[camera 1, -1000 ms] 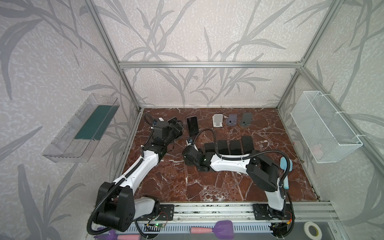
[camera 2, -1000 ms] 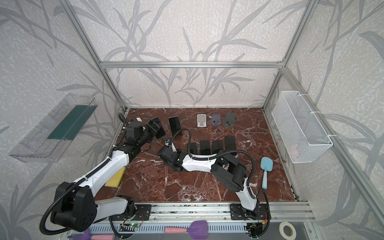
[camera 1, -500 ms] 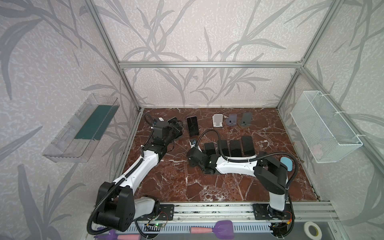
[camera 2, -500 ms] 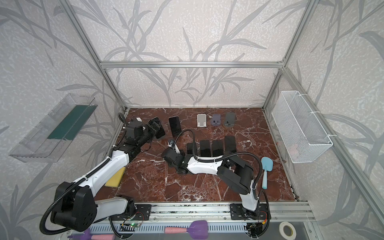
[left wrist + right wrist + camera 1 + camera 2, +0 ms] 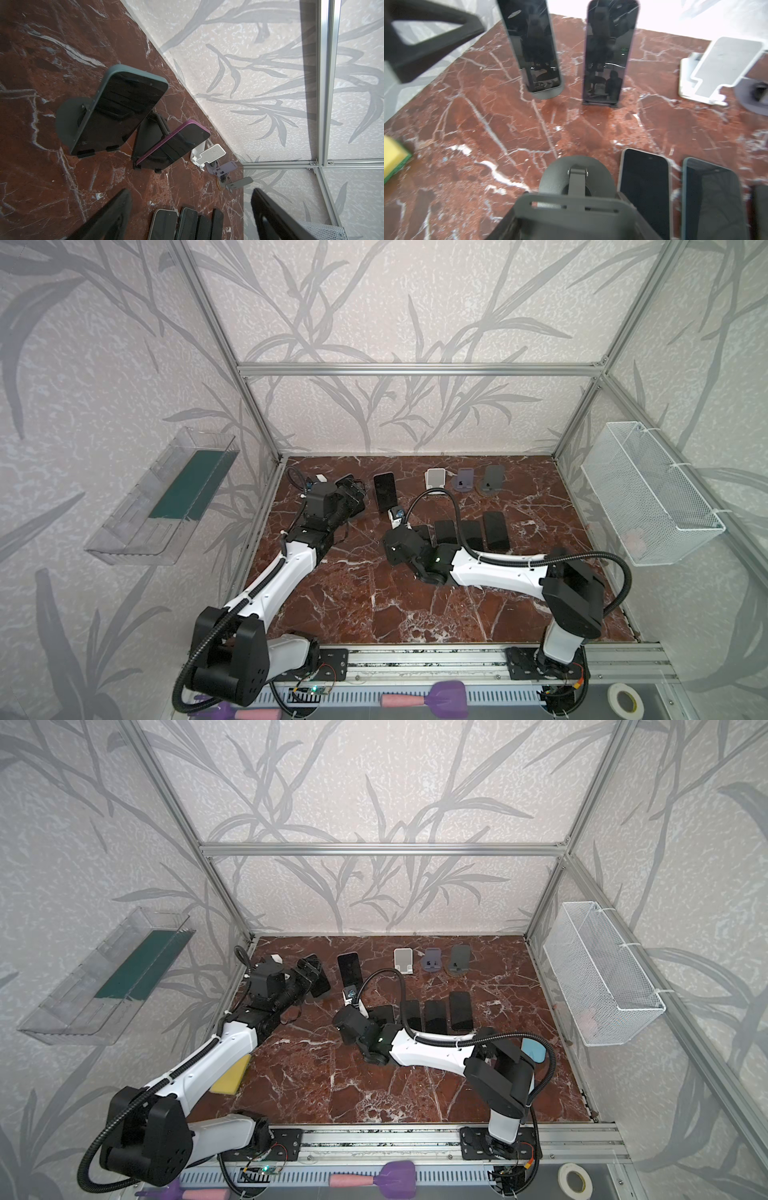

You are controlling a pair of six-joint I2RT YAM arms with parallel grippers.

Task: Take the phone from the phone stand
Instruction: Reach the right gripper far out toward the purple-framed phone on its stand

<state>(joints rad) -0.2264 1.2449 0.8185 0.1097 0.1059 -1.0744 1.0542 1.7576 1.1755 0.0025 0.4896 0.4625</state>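
- Hanging just in front of the teal-cased phone (image 5: 116,112), the left gripper (image 5: 191,193) has its jaws spread wide with nothing between them.
- That phone leans on its round-based stand (image 5: 66,118) at the back left of the desk (image 5: 374,597), and a purple-cased phone (image 5: 176,143) is propped up just beside it.
- The right gripper (image 5: 419,531) is clamped on an empty dark stand (image 5: 575,178), next to the row of phones (image 5: 469,533) lying flat.
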